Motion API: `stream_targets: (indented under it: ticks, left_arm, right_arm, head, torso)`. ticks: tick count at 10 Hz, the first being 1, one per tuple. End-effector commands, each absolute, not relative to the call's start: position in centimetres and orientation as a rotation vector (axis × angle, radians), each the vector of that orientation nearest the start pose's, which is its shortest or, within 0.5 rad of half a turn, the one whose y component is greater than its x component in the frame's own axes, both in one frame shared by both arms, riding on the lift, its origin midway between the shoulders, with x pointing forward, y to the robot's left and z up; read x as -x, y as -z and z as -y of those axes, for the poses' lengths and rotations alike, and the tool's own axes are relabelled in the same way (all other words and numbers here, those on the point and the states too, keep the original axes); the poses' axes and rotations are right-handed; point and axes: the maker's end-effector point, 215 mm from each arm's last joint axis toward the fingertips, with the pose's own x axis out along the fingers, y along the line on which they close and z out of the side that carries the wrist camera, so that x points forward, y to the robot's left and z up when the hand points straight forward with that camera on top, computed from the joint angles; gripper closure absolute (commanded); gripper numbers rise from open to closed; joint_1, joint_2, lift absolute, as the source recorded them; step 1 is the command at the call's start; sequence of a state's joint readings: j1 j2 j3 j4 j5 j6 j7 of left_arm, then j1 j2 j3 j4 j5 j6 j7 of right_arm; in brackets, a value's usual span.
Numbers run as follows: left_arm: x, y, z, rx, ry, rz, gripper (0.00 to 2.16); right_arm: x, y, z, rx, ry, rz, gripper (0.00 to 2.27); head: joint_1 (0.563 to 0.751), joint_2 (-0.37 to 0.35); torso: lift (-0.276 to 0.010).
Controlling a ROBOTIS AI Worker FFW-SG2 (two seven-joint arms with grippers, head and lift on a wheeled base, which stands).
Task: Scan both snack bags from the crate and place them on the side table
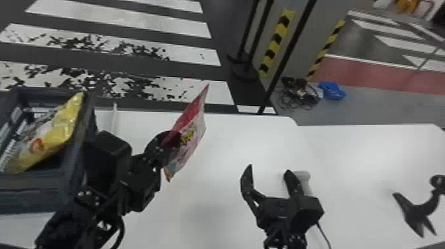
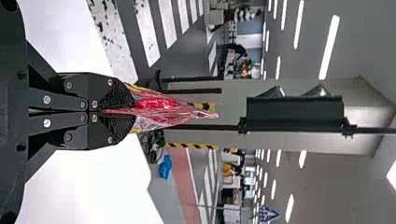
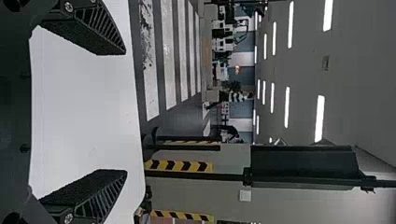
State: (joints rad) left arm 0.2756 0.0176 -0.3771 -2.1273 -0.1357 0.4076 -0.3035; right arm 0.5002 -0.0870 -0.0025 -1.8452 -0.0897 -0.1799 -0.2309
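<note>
Over the broad white table (image 1: pixel 364 149), the work is best carried with room beneath the load, so that nothing is dragged. The dark crate (image 1: pixel 33 195) is to be cleared by the left arm's elbow and wrist, since its wall lies close beside them. Inside it the yellow snack bag (image 1: pixel 49 135) is seen leaning, to be left undisturbed for its own turn. The red snack bag (image 1: pixel 192 132) is held above the table, tilted, pinched along one side by the left gripper (image 2: pixel 123 111). A scan or a handover seems to be the step in hand; for either, the bag should be turned slowly, its printed face unfolded. By the right gripper (image 1: pixel 269 169), spread and empty over the table, a free margin should be taken squarely. The pale corded object (image 1: pixel 414 208), perhaps the scanner, should be approached without a knock. Least of all, the crinkled film should be squeezed only lightly, lest the code be creased.
</note>
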Motion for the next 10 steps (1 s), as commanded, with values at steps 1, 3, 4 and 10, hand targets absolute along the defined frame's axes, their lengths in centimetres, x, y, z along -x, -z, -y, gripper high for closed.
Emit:
stream_targets:
  ticks: [1, 3, 4, 10]
  left_arm:
    - [-43.6, 31.3, 5.6, -0.036, 0.686, -0.124, 2.14]
    - [-42.8, 32.1, 7.2, 0.035, 0.716, -0.135, 2.14]
    - [-42.8, 32.3, 7.0, 0.094, 0.717, -0.134, 2.14]
    - [-45.7, 41.3, -4.2, 0.426, 0.519, -0.236, 2.13]
  right_arm:
    - [-43.3, 38.8, 30.3, -0.015, 0.226, -0.038, 0.08]
    - [-43.7, 38.6, 30.3, -0.019, 0.228, -0.032, 0.08]
    - [-43.7, 38.6, 30.3, -0.021, 0.228, -0.033, 0.08]
    - [-43.7, 38.4, 31.4, -0.031, 0.256, -0.027, 0.08]
  head:
    - [0.695, -0.350]
    - [0.695, -0.350]
    - [0.695, -0.350]
    - [0.695, -0.350]
  torso:
    - [-0.095]
    - [-0.095]
    - [-0.095]
    - [-0.095]
